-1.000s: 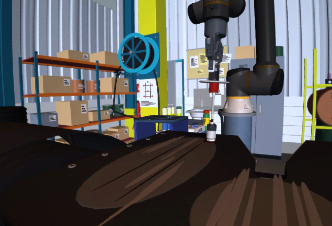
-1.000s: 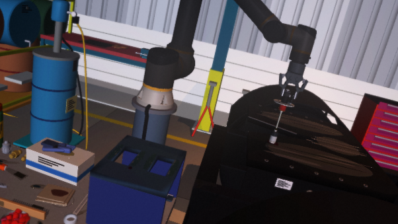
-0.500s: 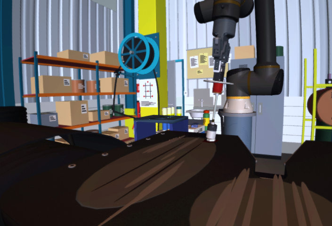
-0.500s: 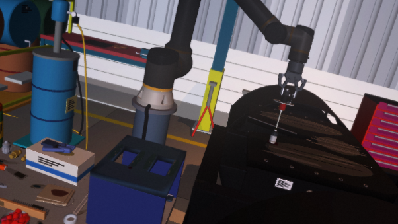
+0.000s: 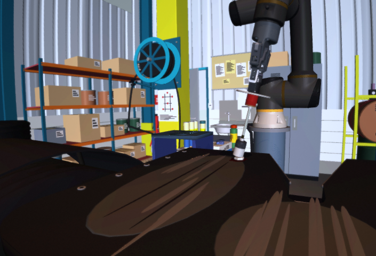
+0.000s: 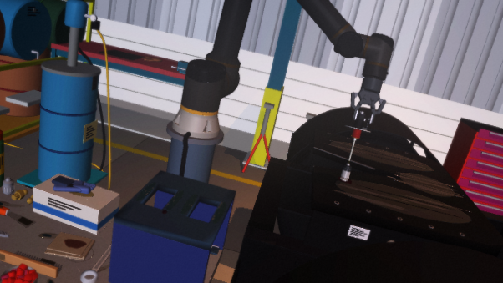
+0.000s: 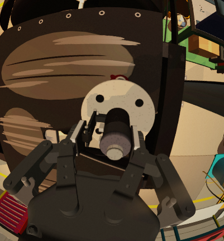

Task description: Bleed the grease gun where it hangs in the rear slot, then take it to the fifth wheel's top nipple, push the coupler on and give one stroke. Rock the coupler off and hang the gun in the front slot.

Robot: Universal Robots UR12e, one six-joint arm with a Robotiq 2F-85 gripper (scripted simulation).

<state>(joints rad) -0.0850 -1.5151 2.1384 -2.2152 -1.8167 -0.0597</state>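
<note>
The grease gun (image 5: 251,99) (image 6: 355,134) (image 7: 115,131) hangs tilted from my fingers, with a dark knurled handle, a flat round disc, a red collar and a thin rod running down to a white coupler (image 5: 239,150) (image 6: 345,174). The coupler sits on a nipple (image 5: 235,159) (image 7: 118,76) at the edge of the dark fifth wheel plate (image 5: 176,193) (image 6: 388,186), whose top carries brown grease smears. The gun leans with its handle toward the arm's base. My gripper (image 5: 256,77) (image 6: 364,113) (image 7: 108,136) is closed around the gun's handle.
A blue slotted stand (image 5: 180,140) (image 6: 173,228) sits on the floor beside the plate, in front of the arm's pedestal (image 5: 268,132) (image 6: 194,136). Shelving with boxes (image 5: 85,102) and a blue hose reel (image 5: 155,60) stand behind. A blue drum (image 6: 67,115) and red drawer cabinet (image 6: 480,165) flank the area.
</note>
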